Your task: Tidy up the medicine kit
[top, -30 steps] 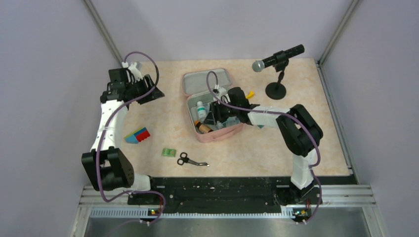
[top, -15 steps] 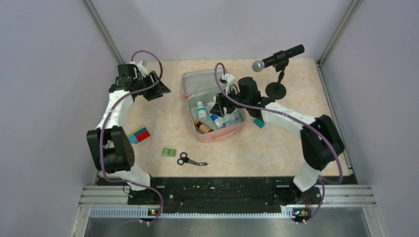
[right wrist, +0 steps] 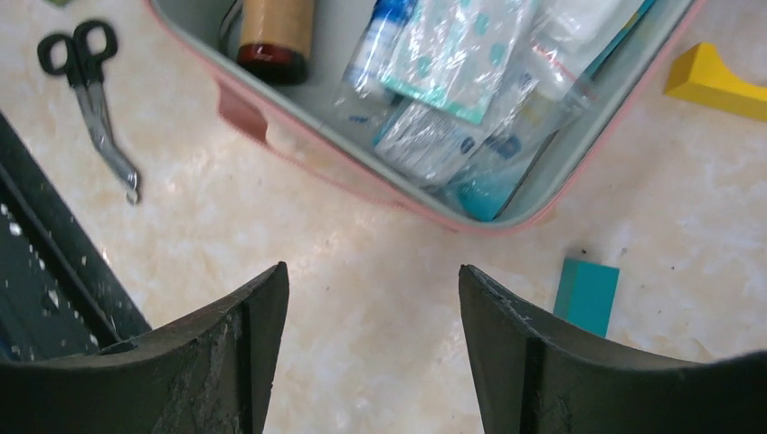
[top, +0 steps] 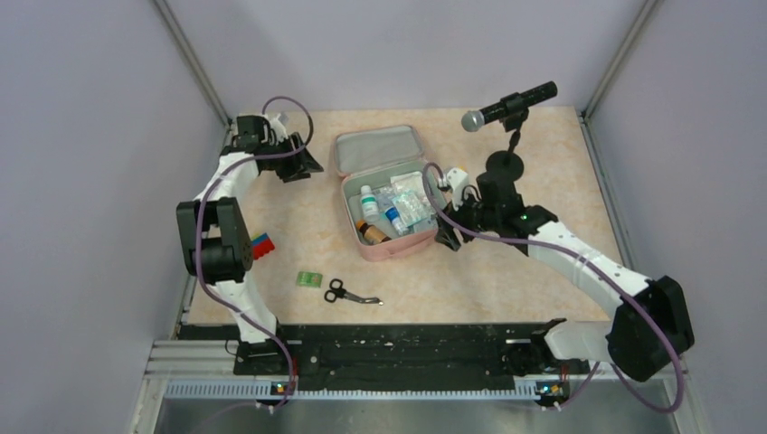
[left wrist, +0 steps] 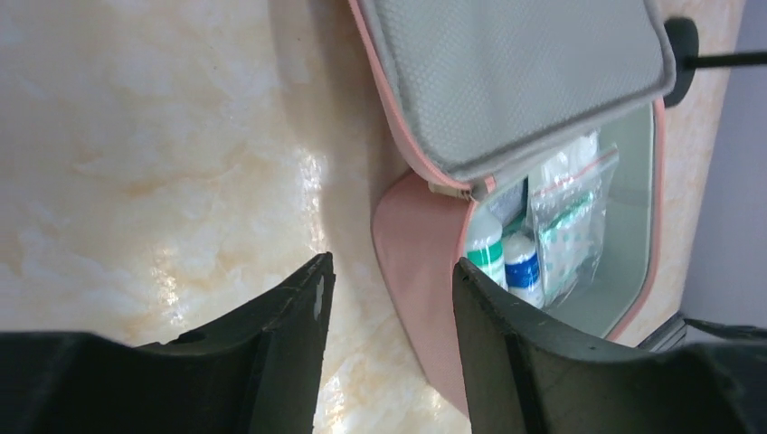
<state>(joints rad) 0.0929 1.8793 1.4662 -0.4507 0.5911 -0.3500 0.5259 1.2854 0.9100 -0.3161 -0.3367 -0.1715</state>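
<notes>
The left gripper (left wrist: 389, 271) is hovering spread and empty near the lid of the open medicine kit (top: 398, 247). The right gripper (right wrist: 373, 276) is hanging beside the kit — spread too, holding nothing.

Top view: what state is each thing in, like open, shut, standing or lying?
Medicine kit: open, lid folded back.
Left pincer: open, empty, beside the kit.
Right pincer: open, empty, by the kit.
Scissors: blades shut, lying flat.
Brown bottle: lying on its side in the kit.
</notes>
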